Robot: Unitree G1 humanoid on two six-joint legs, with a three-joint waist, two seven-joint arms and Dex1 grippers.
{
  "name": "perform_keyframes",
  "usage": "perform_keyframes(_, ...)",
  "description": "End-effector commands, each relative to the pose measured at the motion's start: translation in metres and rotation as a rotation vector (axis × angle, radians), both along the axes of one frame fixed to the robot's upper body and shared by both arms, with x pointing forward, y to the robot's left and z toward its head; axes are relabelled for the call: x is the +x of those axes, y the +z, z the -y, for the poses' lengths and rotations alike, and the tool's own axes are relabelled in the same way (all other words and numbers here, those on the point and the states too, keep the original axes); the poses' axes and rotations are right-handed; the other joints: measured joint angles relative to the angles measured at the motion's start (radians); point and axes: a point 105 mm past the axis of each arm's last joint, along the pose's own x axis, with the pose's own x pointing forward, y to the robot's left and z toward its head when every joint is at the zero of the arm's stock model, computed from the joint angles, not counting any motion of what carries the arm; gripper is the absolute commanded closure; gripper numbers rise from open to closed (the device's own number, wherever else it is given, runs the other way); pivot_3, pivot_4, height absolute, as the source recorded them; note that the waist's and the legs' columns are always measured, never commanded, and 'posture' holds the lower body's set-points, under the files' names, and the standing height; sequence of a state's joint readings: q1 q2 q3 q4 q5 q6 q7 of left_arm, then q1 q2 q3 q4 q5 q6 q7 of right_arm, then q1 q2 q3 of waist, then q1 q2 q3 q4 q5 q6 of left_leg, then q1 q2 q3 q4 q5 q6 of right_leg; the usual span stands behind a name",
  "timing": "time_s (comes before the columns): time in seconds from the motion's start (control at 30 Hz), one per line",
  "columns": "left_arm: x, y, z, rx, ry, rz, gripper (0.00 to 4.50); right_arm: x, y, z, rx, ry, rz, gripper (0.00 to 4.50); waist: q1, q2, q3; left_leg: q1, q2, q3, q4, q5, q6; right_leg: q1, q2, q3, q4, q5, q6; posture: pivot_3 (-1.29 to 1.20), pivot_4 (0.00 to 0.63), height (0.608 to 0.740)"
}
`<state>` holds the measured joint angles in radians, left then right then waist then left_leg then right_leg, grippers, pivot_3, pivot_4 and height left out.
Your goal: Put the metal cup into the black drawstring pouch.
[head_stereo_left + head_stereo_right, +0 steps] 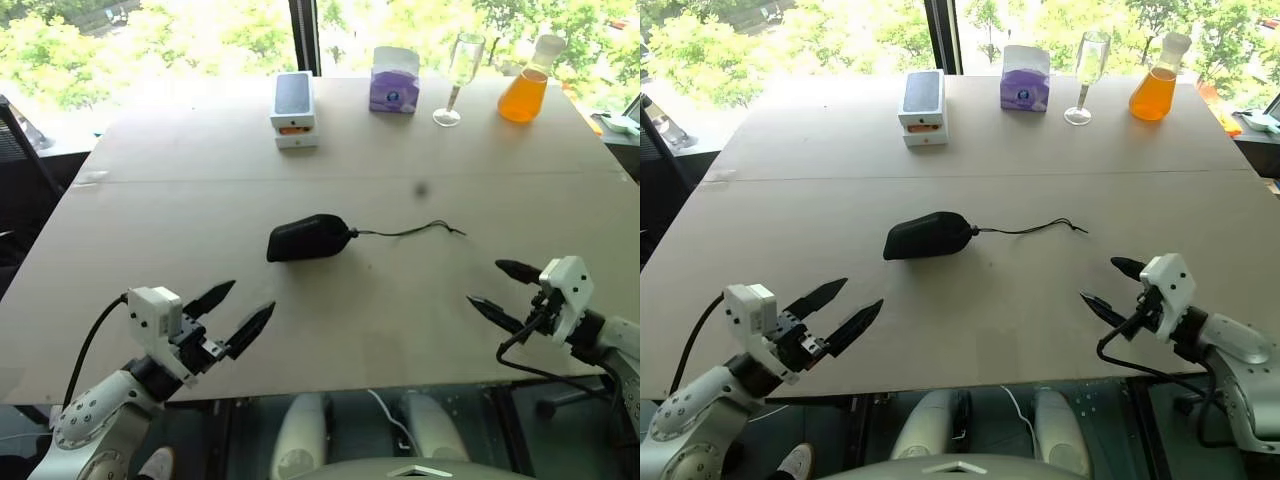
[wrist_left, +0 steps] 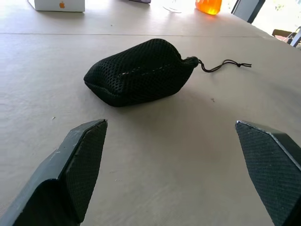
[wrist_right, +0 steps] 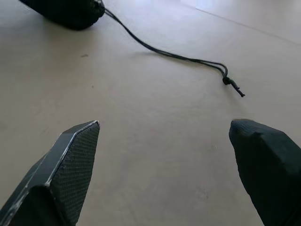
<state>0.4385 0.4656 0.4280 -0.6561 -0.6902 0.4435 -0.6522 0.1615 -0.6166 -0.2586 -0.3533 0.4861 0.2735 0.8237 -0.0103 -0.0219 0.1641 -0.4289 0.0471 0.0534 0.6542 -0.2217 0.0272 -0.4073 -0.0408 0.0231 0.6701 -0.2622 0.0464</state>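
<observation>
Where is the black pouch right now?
The black drawstring pouch lies mid-table in the head views, between the open grippers, its cord trailing toward the robot's right.

Both arms reach in low from the near corners, angled inward toward each other. The left end effector (image 1: 232, 308) has its two black fingers spread wide and empty. The right end effector (image 1: 502, 290) is likewise spread, gripping nothing.

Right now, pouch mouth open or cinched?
Cinched. The black drawstring pouch lies on its side on the table, its neck gathered tight where the cord exits.
</observation>
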Motion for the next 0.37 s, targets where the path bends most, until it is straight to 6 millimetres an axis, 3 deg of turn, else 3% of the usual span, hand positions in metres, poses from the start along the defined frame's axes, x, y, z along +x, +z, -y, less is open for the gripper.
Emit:
perform_keyframes(0.03,0.0042,0.0168,-0.0054,0.006,0.037,0.089,0.0,-0.0048,0.0347,-0.0041,0.083,0.023,0.168,0.01,0.0,0.0,0.0,0.0,0.0,0.0,0.0,0.0,0.0,0.0,0.0,0.0,0.0,0.0,0.0,0.0,0.15,0.74)
perform_keyframes(0.37,-0.0035,0.016,-0.0117,0.007,0.075,0.092,0.0,-0.0117,0.0355,-0.0011,0.086,0.048,0.214,0.01,-0.001,-0.001,-0.001,0.0,0.001,0.001,0.0,0.0,0.0,0.0,0.0,0.0,0.0,0.0,0.0,0.0,0.15,0.74)
